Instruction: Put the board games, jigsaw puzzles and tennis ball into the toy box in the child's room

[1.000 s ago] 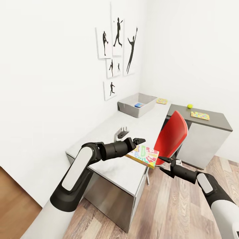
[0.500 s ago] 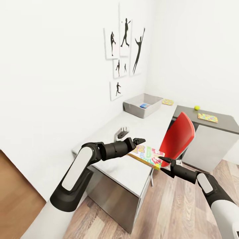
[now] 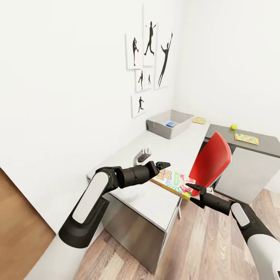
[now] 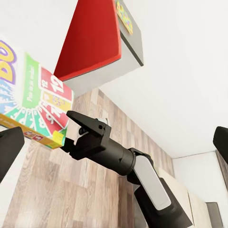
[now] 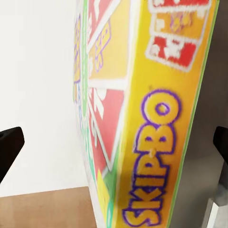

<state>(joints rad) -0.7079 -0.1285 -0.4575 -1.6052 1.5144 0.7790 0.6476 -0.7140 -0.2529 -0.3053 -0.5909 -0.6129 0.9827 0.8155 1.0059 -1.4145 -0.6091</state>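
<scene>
Right gripper [image 3: 189, 188]: nearest the camera, at about 4 o'clock in the head view; jaws spread, tips just beside the SKIP-BO box [image 3: 173, 182] at its overhanging corner, gripping nothing.
Left gripper [image 3: 165, 165]: at about 6 o'clock of centre, hovering over the near end of the bench [image 3: 155, 198]; its jaws look spread in its own wrist view and hold nothing, poised just above the box's far edge.
SKIP-BO box: lies flat on the bench's near corner, one corner jutting past the edge toward the floor; that overhang likely gives the jaws a way under a flat box.
Likely step: picking the box up between the two arms, to carry it along the bench.
Red chair [image 3: 210, 163]: at 3 o'clock, tucked against the bench, between the box and the dark wing.
Toy box [image 3: 170, 123]: at the far end at 1 o'clock, against the wall; a small blue game [image 3: 171, 124] is already inside.
Jigsaw puzzles: one [image 3: 199, 120] just beyond the toy box, one [image 3: 246, 139] on the dark wing.
Tennis ball [image 3: 233, 126]: on the wing, near the second puzzle.
</scene>
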